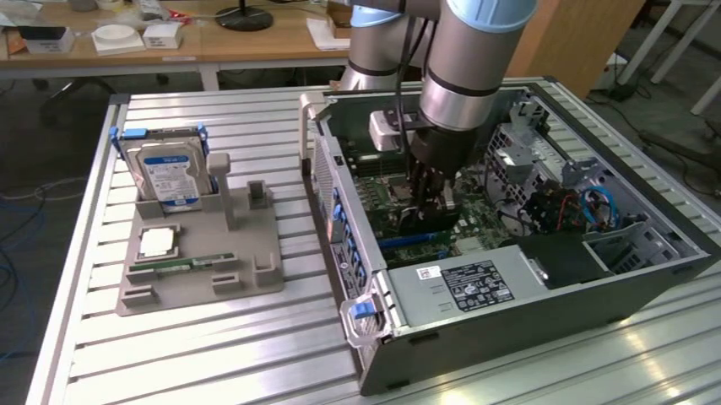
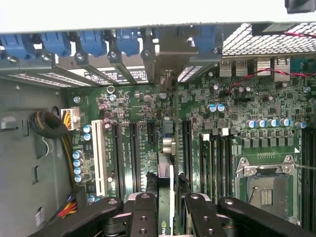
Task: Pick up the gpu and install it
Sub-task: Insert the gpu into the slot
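My gripper [image 1: 434, 202] reaches down into the open computer case [image 1: 631, 287], over the motherboard [image 2: 237, 103]. In the wrist view the gripper [image 2: 167, 183] is shut on the gpu [image 2: 167, 148]. The card is seen edge-on as a thin card running from the black fingers [image 2: 148, 190] toward the case's rear slot openings. Its silver bracket [image 2: 165, 59] stands at the rear wall among the blue slot clips [image 2: 128, 42]. The card's lower edge lies along the expansion slots [image 2: 148, 143]; whether it is seated I cannot tell.
A grey fixture tray [image 1: 192, 278] on the slatted table holds a hard drive [image 1: 169, 173], a processor chip [image 1: 155, 243] and a memory stick [image 1: 186, 264]. Inside the case are the power supply [image 1: 474, 283], the processor socket [image 2: 264, 185], a white slot [image 2: 97, 155] and cable bundles [image 2: 47, 123].
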